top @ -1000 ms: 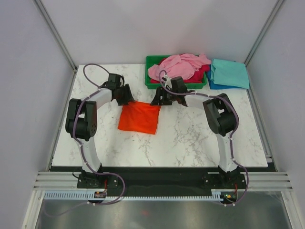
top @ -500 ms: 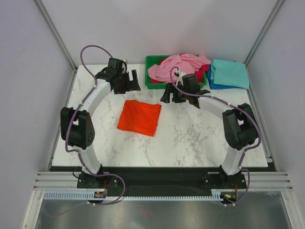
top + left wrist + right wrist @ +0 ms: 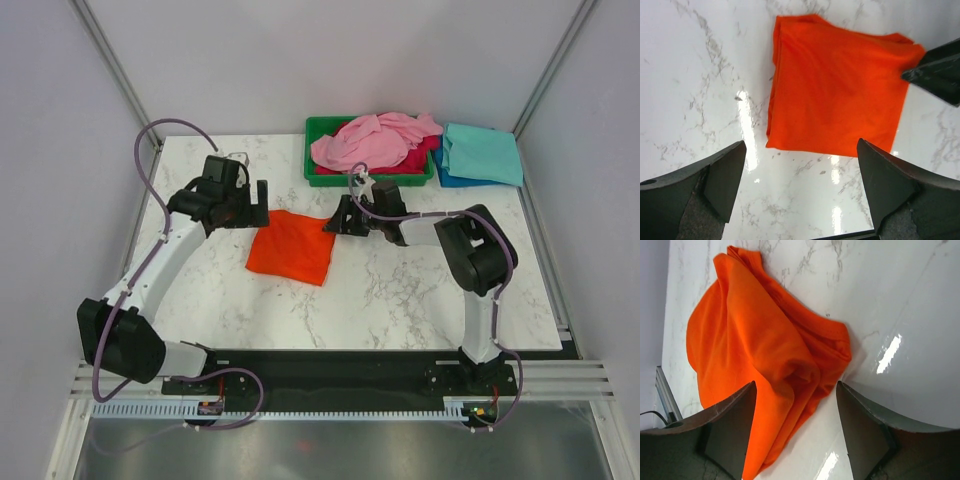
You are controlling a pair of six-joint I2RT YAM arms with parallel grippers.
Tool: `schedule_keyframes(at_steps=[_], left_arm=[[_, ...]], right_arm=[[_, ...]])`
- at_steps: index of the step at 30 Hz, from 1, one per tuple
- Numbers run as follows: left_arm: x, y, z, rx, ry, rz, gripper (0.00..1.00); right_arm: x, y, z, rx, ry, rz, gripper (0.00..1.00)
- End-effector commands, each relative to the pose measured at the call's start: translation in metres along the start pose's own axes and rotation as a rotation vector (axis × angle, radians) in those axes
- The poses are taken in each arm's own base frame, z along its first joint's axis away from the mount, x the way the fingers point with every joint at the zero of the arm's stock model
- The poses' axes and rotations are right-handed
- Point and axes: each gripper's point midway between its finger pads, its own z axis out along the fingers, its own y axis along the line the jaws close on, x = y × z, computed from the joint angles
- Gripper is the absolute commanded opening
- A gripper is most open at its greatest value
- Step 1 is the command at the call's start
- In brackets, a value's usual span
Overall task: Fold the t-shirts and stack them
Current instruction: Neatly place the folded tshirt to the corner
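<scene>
A bright orange t-shirt [image 3: 292, 247] lies folded into a square on the marble table. My left gripper [image 3: 256, 205] is open and empty, just left of the shirt's far left corner. In the left wrist view the shirt [image 3: 837, 90] lies ahead of the gripper [image 3: 802, 195]. My right gripper [image 3: 335, 222] is open at the shirt's far right corner. In the right wrist view the gripper [image 3: 795, 425] straddles the shirt's [image 3: 755, 340] bunched corner folds. A light pink t-shirt [image 3: 375, 140] lies crumpled over a magenta one [image 3: 428, 148] in the tray. A folded teal t-shirt [image 3: 483, 152] rests on a blue one [image 3: 446, 178].
The green plastic tray [image 3: 315, 128] stands at the back centre. The teal and blue stack sits to its right at the back right corner. White walls and metal posts enclose the table. The right gripper's finger [image 3: 937, 70] shows in the left wrist view.
Both grippers lifted away from the shirt's far edge, then only the right one came back. The left arm swung out left; the right gripper returned to the far right corner. The orange shirt stayed put.
</scene>
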Motion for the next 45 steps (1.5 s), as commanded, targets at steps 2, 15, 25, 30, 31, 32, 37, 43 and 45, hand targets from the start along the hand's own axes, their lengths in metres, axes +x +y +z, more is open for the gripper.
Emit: schedule_keyframes(at_steps=[2,15,25,30,31,32,37,43,45], left_arm=[[0.011,0.019,0.010,-0.081,0.008,0.064,1.00],[0.015,0.016,0.010,-0.055,0.012,0.069,1.00],[0.018,0.014,0.013,-0.042,0.026,0.071,1.00],[0.017,0.012,0.010,-0.035,0.018,0.070,1.00],[0.017,0.009,0.008,-0.029,0.016,0.075,1.00],[0.017,0.006,0.004,-0.023,0.009,0.079,1.00],[0.041,-0.015,-0.025,0.087,-0.005,0.036,1.00],[0.084,-0.021,-0.059,0.217,-0.058,-0.011,1.00],[0.090,-0.023,-0.062,0.237,-0.075,-0.024,1.00]], right_arm=[[0.012,-0.017,0.019,0.015,-0.007,0.046,0.72],[0.019,-0.037,0.033,0.028,-0.085,0.107,0.59],[0.026,0.004,0.036,-0.238,-0.112,0.150,0.00],[0.005,0.023,0.013,-0.213,-0.138,0.064,0.00],[0.002,0.022,0.009,-0.182,-0.134,0.029,0.00],[-0.001,0.021,-0.001,-0.112,-0.108,0.025,0.00],[-0.034,-0.004,-0.045,0.213,-0.070,-0.250,0.00],[-0.075,-0.035,-0.124,0.466,-0.165,-0.353,0.00],[-0.087,-0.037,-0.142,0.507,-0.187,-0.400,0.00]])
